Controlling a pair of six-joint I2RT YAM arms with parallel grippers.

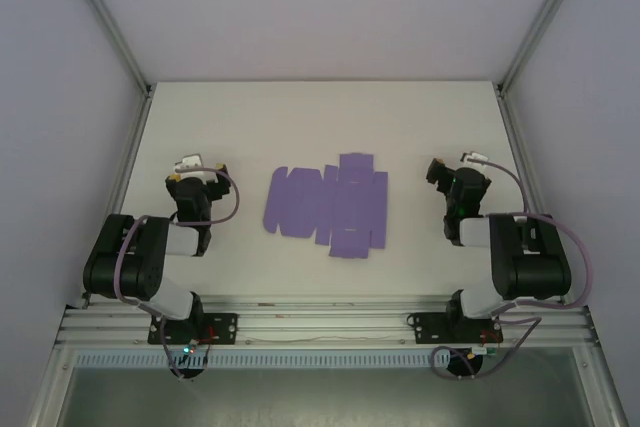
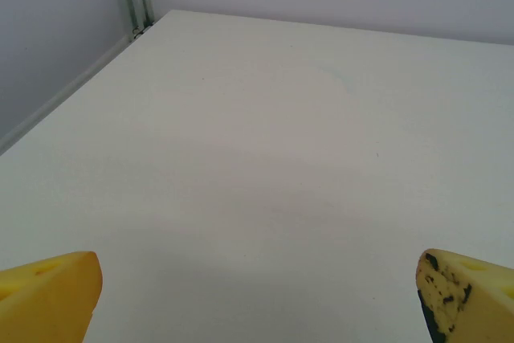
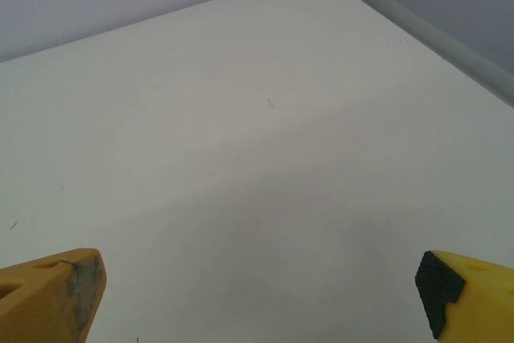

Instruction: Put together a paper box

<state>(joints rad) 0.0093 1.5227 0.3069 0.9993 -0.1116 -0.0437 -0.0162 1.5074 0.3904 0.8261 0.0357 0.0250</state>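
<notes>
The paper box [image 1: 328, 205] is a flat purple die-cut sheet with flaps and creases, lying unfolded in the middle of the white table [image 1: 320, 117] in the top view. My left gripper [image 1: 192, 169] rests to the sheet's left, well apart from it. On the sheet's right, also apart from it, sits my right gripper [image 1: 440, 171]. In the left wrist view the left gripper [image 2: 257, 299] stands open, its yellow fingertips [image 2: 48, 291] wide apart over bare table. The right gripper [image 3: 261, 295] is open too, with yellow fingertips [image 3: 466, 287] spread and nothing between them.
Metal frame posts [image 1: 110, 22] rise at the table's back corners, and grey walls close in the left, right and far sides. An aluminium rail [image 1: 320, 322] carries both arm bases along the near edge. Bare table lies beyond the sheet.
</notes>
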